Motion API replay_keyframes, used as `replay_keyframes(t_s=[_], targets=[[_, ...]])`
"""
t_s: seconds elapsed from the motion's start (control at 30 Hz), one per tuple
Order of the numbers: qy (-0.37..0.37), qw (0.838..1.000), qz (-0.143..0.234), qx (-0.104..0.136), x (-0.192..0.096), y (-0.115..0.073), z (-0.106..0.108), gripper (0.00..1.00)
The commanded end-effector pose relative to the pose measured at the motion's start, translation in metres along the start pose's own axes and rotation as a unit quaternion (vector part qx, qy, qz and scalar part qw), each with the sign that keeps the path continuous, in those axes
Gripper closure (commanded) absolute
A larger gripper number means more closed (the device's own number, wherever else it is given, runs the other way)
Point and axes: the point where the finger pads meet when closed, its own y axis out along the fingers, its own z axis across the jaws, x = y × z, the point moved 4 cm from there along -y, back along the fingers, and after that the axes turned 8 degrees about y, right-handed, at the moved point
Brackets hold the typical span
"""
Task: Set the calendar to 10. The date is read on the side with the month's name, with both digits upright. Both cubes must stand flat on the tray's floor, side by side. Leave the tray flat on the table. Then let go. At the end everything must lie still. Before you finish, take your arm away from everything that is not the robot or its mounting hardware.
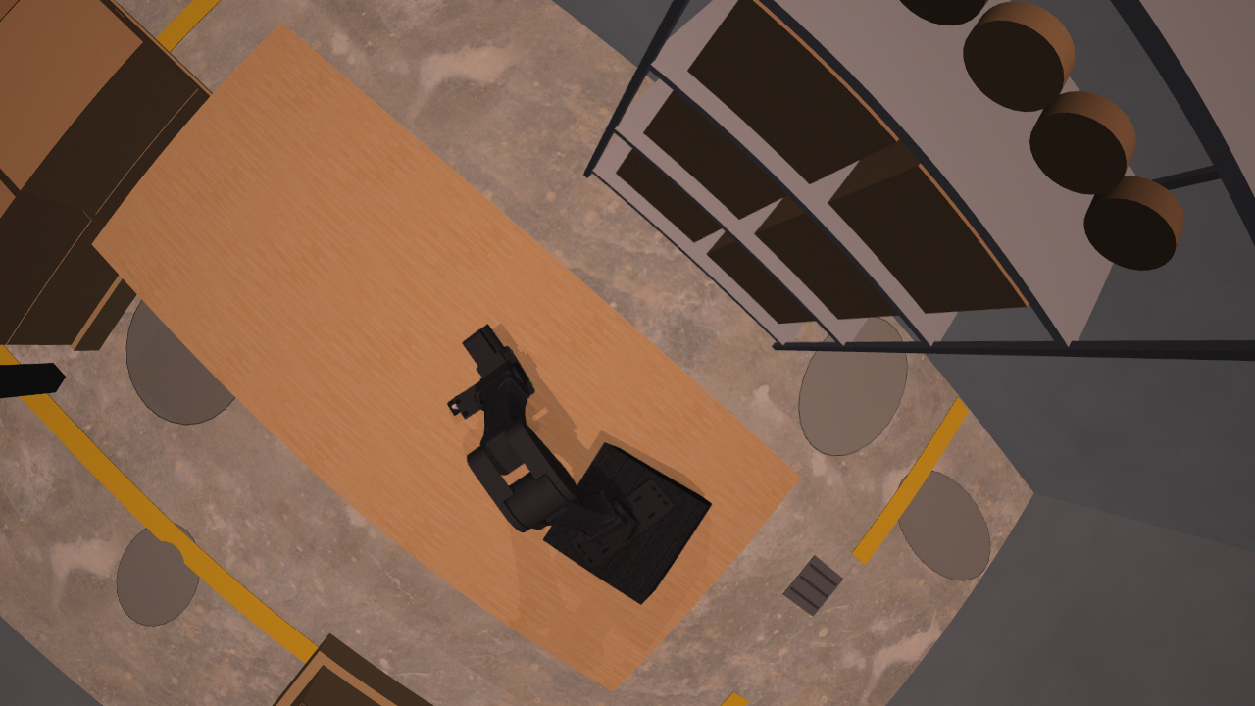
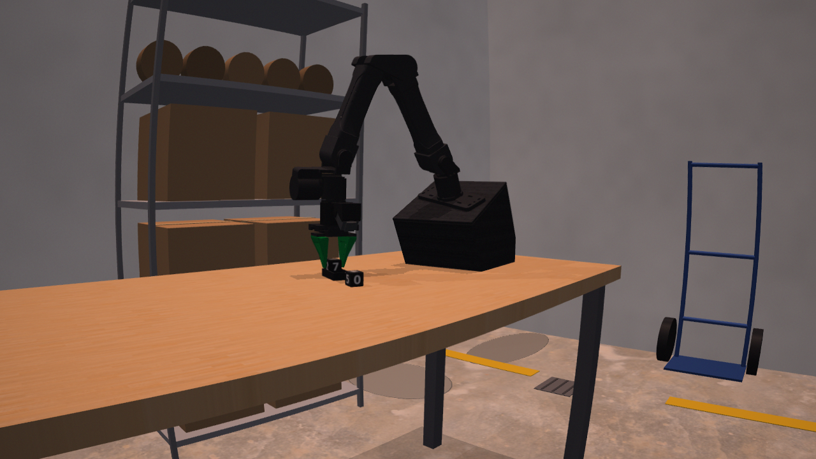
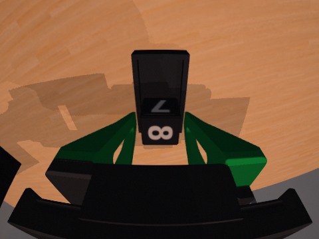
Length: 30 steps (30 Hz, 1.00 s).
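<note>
A black tray point(image 3: 161, 76) lies flat on the wooden table. One black digit cube point(image 3: 161, 127) stands in the tray's near end, with 8 on top and 7 on a side; in the exterior view it shows the 7 point(image 2: 333, 266). My gripper point(image 3: 159, 117) points straight down with its green fingers on either side of this cube, a small gap on each side, so it is open. The overhead view has the arm point(image 1: 504, 421) hiding the cube in the tray, but the other cube shows just left of the gripper.
The arm's black base block point(image 2: 456, 225) stands on the table behind and to the right of the tray. A shelf rack with boxes point(image 2: 228, 153) stands behind the table. A blue hand truck point(image 2: 716, 273) is on the floor at the right.
</note>
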Motion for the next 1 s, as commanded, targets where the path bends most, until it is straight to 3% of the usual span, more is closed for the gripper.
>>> replay_keyframes(t_s=[0.0, 0.23, 0.27, 0.97], targets=[[0.0, 1.0, -0.001, -0.004, 0.0006, -0.0018, -0.002, 0.55], [0.0, 1.0, -0.001, -0.004, 0.0006, -0.0018, -0.002, 0.55], [0.0, 1.0, -0.001, -0.004, 0.0006, -0.0018, -0.002, 0.74], [0.0, 1.0, -0.001, -0.004, 0.0006, -0.0018, -0.002, 0.74]])
